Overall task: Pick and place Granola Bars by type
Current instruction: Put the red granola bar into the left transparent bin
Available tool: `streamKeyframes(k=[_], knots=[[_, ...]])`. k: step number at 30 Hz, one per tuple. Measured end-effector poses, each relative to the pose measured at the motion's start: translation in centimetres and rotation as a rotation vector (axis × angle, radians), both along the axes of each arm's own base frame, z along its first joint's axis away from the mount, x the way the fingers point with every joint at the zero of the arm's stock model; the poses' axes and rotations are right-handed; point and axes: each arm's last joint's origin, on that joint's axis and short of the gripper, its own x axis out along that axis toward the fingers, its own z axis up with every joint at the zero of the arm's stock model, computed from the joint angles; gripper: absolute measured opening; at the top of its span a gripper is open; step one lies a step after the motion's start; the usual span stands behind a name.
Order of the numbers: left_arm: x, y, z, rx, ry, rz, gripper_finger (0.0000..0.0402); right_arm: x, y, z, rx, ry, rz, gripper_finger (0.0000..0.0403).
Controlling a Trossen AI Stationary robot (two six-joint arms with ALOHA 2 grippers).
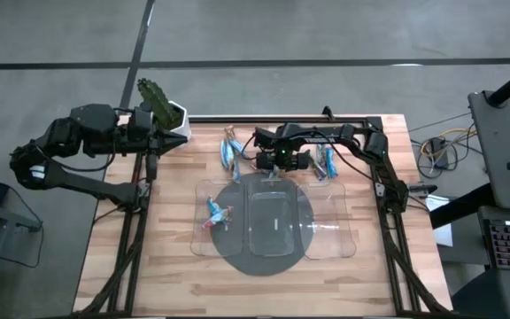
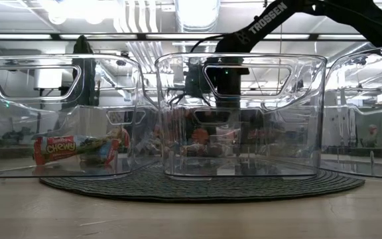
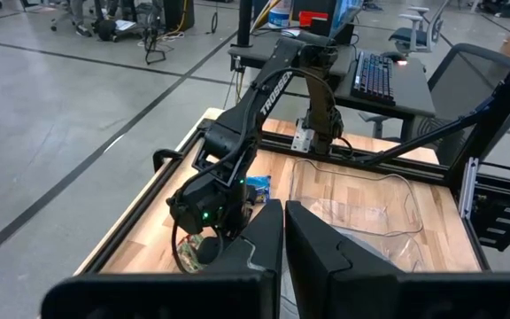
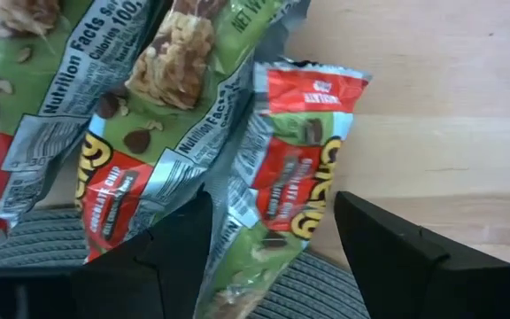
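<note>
Wooden table (image 4: 450,151), granola bar (image 4: 282,177) between open right hand (image 4: 273,257) fingers

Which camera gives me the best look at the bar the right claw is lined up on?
The right wrist view: the red-and-green Chewy bar fills it, lying between the open right claw fingers. The high view shows only the claw over the bars behind the trays; the low view blurs them through plastic; the left wrist view shows almost nothing of it.

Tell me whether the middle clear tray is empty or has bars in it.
Empty. From above, the middle tray shows only the dark mat through its bottom, while the left tray holds granola bars.
</note>
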Motion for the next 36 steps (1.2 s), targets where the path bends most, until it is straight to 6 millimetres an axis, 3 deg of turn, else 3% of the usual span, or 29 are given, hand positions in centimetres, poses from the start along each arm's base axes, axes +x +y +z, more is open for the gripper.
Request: streamKeyframes(k=[20, 29, 36], knots=[[0.0, 0.0, 0.0, -0.004, -0.001, 0.001, 0.0000, 0.0, 0.0, -0.1, -0.007, -0.002, 0.028, 0.0057], [0.0, 0.0, 0.0, -0.019, -0.004, 0.005, 0.0000, 0.0, -0.2, 1.1, -0.046, -0.019, 0.050, 0.0045], [0.0, 0.0, 0.0, -0.020, -0.005, 0.005, 0.0000, -0.7, -0.4, 3.9, -0.103, -0.061, 0.082, 0.0043]])
